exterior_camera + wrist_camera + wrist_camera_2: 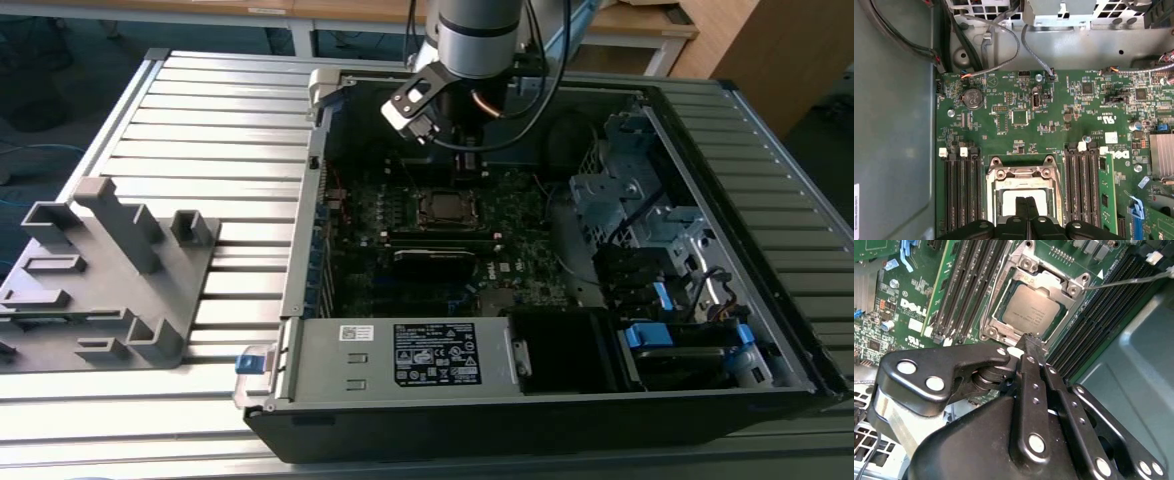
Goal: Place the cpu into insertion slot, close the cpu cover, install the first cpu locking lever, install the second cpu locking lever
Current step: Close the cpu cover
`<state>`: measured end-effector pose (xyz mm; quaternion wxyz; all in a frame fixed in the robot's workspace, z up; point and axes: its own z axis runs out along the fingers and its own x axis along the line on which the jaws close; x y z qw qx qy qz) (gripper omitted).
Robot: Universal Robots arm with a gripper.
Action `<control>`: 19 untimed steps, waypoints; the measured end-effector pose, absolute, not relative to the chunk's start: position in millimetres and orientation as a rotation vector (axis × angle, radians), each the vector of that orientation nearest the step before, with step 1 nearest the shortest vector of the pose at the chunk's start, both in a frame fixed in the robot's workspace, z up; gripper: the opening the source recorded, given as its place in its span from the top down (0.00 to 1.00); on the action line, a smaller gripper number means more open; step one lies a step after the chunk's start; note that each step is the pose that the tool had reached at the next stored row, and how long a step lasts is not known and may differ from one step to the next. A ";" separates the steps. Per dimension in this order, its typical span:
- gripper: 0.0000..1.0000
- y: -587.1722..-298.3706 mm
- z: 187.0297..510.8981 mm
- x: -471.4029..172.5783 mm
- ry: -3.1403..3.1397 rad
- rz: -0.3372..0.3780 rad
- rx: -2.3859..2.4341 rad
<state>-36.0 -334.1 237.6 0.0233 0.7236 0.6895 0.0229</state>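
Cpu (1024, 312) seated in the insertion slot (990, 332), its grey top showing through the window of the cpu cover (1054, 282), which appears lowered over it. Claw (1030, 341), fingers pressed together and holding nothing, hangs over the slot's rim with its tip at the cpu's edge. A thin metal rod (1134, 282), probably a locking lever, slants away from the cover's corner, apart from the claw.

Dull metallic cpu (1026, 312), silvery cpu cover (1053, 284)
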 end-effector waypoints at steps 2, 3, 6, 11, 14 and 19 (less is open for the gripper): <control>0.89 -334.1 237.7 -36.9 2.134 0.070 2.240; 0.89 -334.1 237.7 -36.9 2.134 0.070 2.240; 0.89 -334.1 237.7 -37.5 2.134 0.070 2.240; 0.89 -334.2 237.2 -37.6 2.134 0.070 2.240; 0.89 -334.1 236.5 -38.4 2.134 0.071 2.240; 0.89 -334.1 234.2 -42.1 2.134 0.070 2.240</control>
